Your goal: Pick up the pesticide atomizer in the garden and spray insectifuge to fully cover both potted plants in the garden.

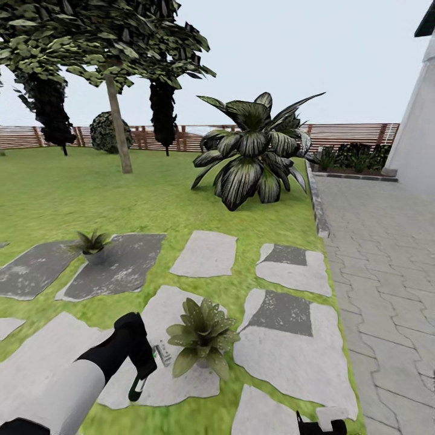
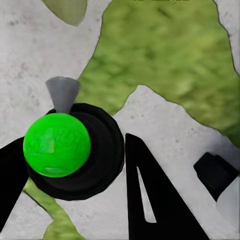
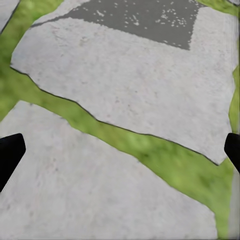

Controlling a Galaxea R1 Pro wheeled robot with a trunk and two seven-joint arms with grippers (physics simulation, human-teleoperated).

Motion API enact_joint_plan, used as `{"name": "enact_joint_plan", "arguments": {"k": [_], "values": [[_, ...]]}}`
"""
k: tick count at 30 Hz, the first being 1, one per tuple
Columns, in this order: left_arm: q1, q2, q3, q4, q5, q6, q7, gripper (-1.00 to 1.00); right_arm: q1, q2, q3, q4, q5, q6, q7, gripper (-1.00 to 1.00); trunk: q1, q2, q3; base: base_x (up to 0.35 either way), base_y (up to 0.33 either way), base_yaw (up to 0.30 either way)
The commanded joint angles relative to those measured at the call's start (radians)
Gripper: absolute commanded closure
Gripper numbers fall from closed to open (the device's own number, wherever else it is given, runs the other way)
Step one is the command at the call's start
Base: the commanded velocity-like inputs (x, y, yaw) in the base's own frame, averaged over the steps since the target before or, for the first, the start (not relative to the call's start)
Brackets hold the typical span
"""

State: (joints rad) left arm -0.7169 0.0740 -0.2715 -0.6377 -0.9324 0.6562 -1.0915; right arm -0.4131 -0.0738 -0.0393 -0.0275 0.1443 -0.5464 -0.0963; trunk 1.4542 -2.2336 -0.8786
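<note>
- Pesticide atomizer (image 1: pixel 162 353) was out in the garden (image 1: pixel 72 193), all green lawn with a brown slatted fence (image 1: pixel 356 133) at the back and grey paving (image 1: pixel 386 272) along the right.
- A big striped-leaf plant (image 1: pixel 254 151) stood mid-lawn.
- Grey and pale stepping stones (image 1: pixel 290 344) lay across the grass.
- The nearer potted plant (image 1: pixel 202 335) sat on a pale stone, and the farther potted plant (image 1: pixel 92 243) on a dark one.
- The left gripper (image 1: pixel 140 380) hung just beside the nearer plant. In its wrist view, black fingers (image 2: pixel 150 200) flanked the bottle's green top; they were clamped on the bottle.
- The right gripper (image 3: pixel 120 150) was spread wide over bare stone, holding nothing.
- The atomizer was in the left gripper, beside the nearer plant. It had a white label, with print too tiny to read.
</note>
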Motion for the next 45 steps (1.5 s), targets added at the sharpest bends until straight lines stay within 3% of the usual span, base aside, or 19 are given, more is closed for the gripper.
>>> {"name": "enact_joint_plan", "arguments": {"k": [1,9,13,15,18,21,27,30,33,38,45], "values": [[-0.001,0.001,-0.003,0.0,0.002,0.008,-0.006,1.0,-0.001,0.0,-0.004,0.001,0.011,-0.003,-0.006,-1.0,0.0,0.0,-0.001,0.202,0.26,-0.282],[0.004,-0.001,0.002,0.003,0.009,0.006,-0.004,1.0,-0.001,0.0,-0.004,0.001,0.011,-0.003,-0.007,-1.0,0.0,0.0,-0.001,0.144,0.161,-0.15],[0.005,-0.011,0.011,0.093,0.061,0.01,0.004,1.0,-0.001,0.0,-0.004,0.001,0.011,-0.003,-0.007,-1.0,0.0,0.0,-0.001,0.004,0.004,-0.003],[0.005,-0.022,0.012,0.125,0.076,0.01,0.036,1.0,-0.001,0.0,-0.004,0.001,0.011,-0.003,-0.007,-1.0,0.0,0.0,-0.001,0.0,0.0,0.0],[0.005,-0.059,0.014,0.134,0.08,0.01,0.124,1.0,-0.001,0.0,-0.004,0.001,0.011,-0.003,-0.007,-1.0,0.0,0.0,-0.001,0.0,0.0,0.0],[0.007,-0.073,0.014,0.136,0.082,0.01,0.151,1.0,-0.001,0.0,-0.004,0.001,0.011,-0.003,-0.007,-1.0,0.0,0.0,-0.001,0.0,0.0,0.0],[0.02,-0.06,0.023,0.142,0.079,0.009,0.168,1.0,-0.001,0.0,-0.004,0.001,0.011,-0.003,-0.007,-1.0,0.0,0.0,-0.001,0.0,0.0,0.0],[0.05,-0.053,0.046,0.152,0.079,0.004,0.231,1.0,-0.001,0.0,-0.004,0.001,0.011,-0.003,-0.007,-1.0,0.0,0.0,-0.001,0.0,0.0,0.0],[0.056,-0.058,0.054,0.158,0.08,0.001,0.255,1.0,-0.001,0.0,-0.004,0.001,0.011,-0.003,-0.007,-1.0,0.0,0.0,-0.001,0.0,0.0,0.0],[0.057,-0.067,0.056,0.159,0.086,0.0,0.26,1.0,-0.001,0.0,-0.004,0.001,0.011,-0.003,-0.007,-1.0,0.0,0.0,-0.001,0.0,0.0,-0.155],[0.057,-0.06,0.055,0.158,0.114,0.0,0.26,1.0,-0.001,0.0,-0.004,0.001,0.011,-0.003,-0.006,-1.0,0.0,0.0,-0.001,-0.133,0.077,-0.288]]}}
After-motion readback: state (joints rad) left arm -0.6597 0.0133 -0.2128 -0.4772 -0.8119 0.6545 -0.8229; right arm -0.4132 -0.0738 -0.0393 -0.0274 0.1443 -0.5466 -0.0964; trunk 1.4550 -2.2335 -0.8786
